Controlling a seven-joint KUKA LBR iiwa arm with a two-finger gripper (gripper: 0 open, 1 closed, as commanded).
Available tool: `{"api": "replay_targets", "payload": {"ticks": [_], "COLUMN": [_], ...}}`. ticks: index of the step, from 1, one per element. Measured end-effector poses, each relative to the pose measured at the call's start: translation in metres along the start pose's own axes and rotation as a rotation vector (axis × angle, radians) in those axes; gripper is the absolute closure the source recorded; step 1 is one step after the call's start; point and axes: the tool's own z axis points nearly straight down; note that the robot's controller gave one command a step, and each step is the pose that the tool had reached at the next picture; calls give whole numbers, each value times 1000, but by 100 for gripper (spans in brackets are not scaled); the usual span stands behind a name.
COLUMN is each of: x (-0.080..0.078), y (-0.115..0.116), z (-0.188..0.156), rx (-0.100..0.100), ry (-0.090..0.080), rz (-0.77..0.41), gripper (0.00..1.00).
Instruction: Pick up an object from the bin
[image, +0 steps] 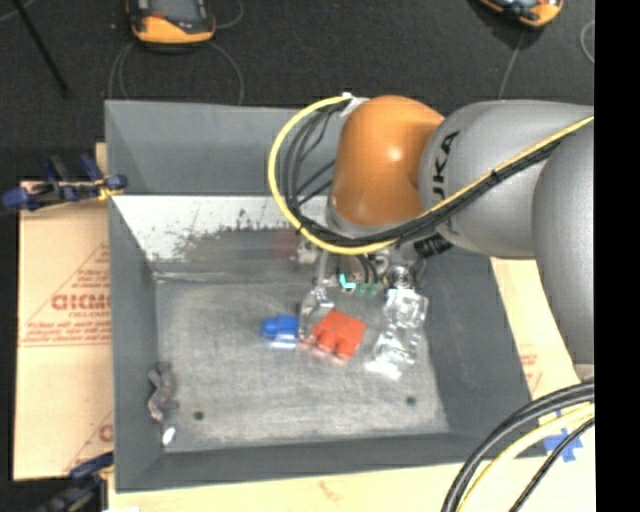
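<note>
Right, the big silver arm (520, 190) comes in from the right and bends down over the grey metal bin (230, 395), its orange wrist cover (385, 160) sitting above the back wall with a yellow cable (283, 195) looped round it. Below that cover the gripper (345, 298) is low over the middle of the bin floor, directly above a small cluster of things. Whether it is spread wide or closed down cannot be told, since the wrist hides too much of it. On the right of the cluster lies a crumpled clear plastic piece (398, 335). Just beside that, right beneath the gripper, is a chunky red block (338, 335). Just off the block's left edge is a small blue piece (280, 330). Well apart, in the near left corner, lies a little grey lump (159, 392) with a tiny white scrap (168, 435) just beside it.
</note>
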Motion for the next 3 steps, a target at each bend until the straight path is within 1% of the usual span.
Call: {"api": "replay_targets", "payload": {"ticks": [1,2,3], "x": [1,-2,7], "y": [13,12,23], "z": [88,83,-49], "rx": [0,-2,1], "ry": [-2,-11,-17], "rz": [106,108,4], "gripper": [0,100,100]}}
